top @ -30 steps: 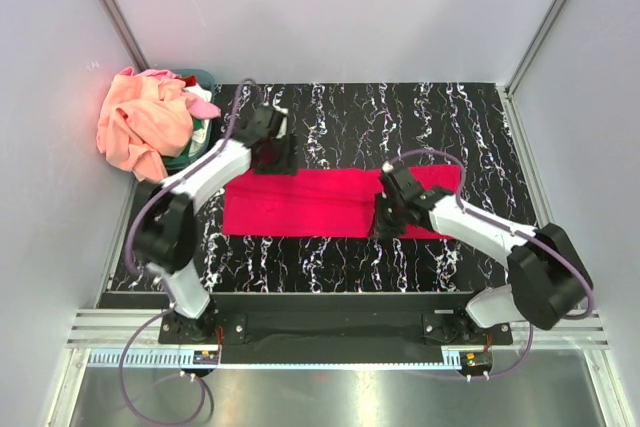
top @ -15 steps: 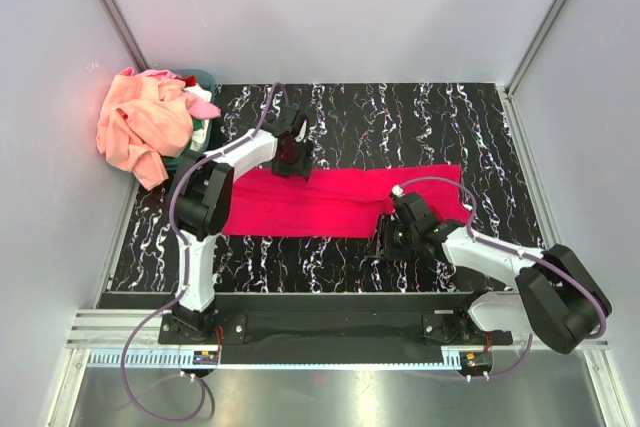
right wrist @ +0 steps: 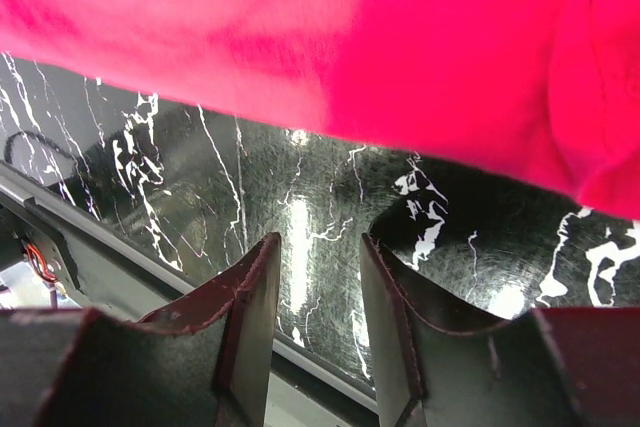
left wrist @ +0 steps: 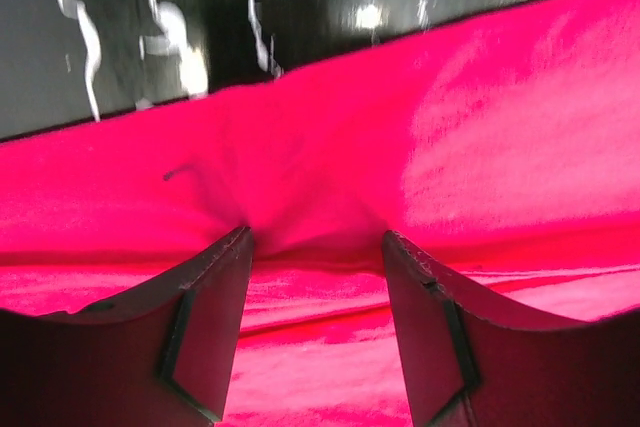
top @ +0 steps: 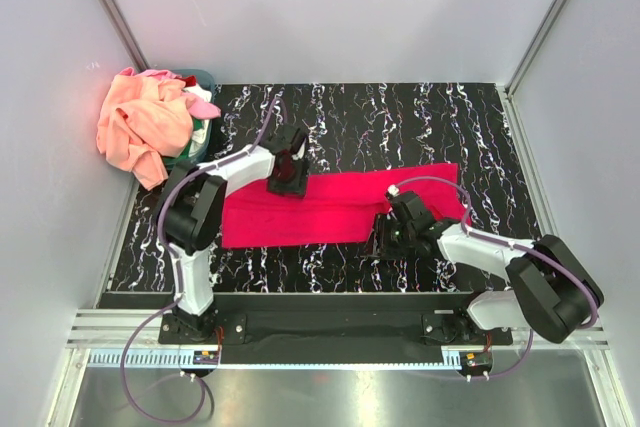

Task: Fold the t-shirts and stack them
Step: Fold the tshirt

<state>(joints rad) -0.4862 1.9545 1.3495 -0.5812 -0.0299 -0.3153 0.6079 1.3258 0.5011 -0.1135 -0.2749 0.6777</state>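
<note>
Left gripper [top: 288,179], jaws spread, presses its fingertips [left wrist: 215,292] onto the far edge of the red t-shirt [top: 330,209], puckering cloth between them. Lying as a long band across the table [top: 400,117], the shirt looks light, limp and likely to slide, so pinch an edge. Right gripper [top: 385,237] hangs part-open and empty just beside the near edge. Sleeves and collar cannot be made out.

- Top external: fixed high behind the arm bases, looking down on the whole worktop [top: 400,117].
- Left wrist: very close, looking past the left gripper [left wrist: 317,235] onto the far edge of the crimson-red t-shirt [left wrist: 480,147].
- Right wrist: very close, looking past the right gripper [right wrist: 320,239] toward the worktop's near edge.
- Shared: all three views cover the t-shirt and the worktop.
</note>
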